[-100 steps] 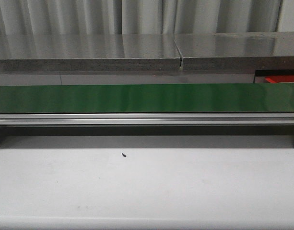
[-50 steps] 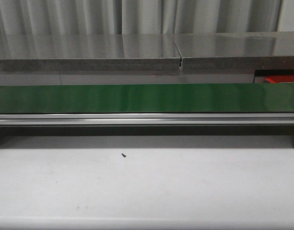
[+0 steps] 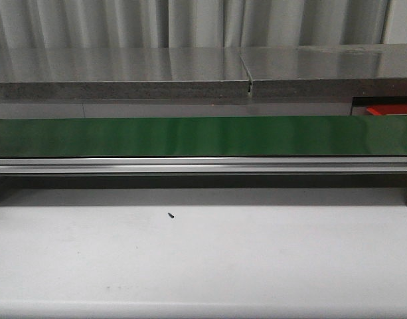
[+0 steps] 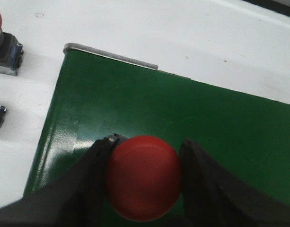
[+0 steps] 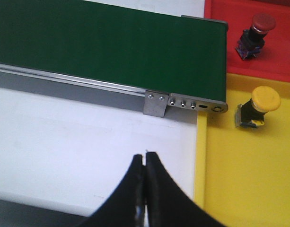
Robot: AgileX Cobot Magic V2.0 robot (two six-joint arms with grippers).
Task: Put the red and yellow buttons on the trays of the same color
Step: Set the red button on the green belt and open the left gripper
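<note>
Left wrist view: left claw (image 4: 144, 182) grips red button (image 4: 143, 177) (seemingly above the belt (image 4: 220, 127)); right claw (image 5: 145, 163) closed, empty.

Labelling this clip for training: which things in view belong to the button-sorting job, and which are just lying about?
Job:
- red button in left tool
- red button on red tray
- yellow button on yellow tray
- green conveyor belt
- spare buttons beside belt

Lying about:
- small dark speck on table

red button (image 4: 142, 183) gripped, yellow button (image 5: 259, 107) on yellow tray (image 5: 249, 179)
</note>
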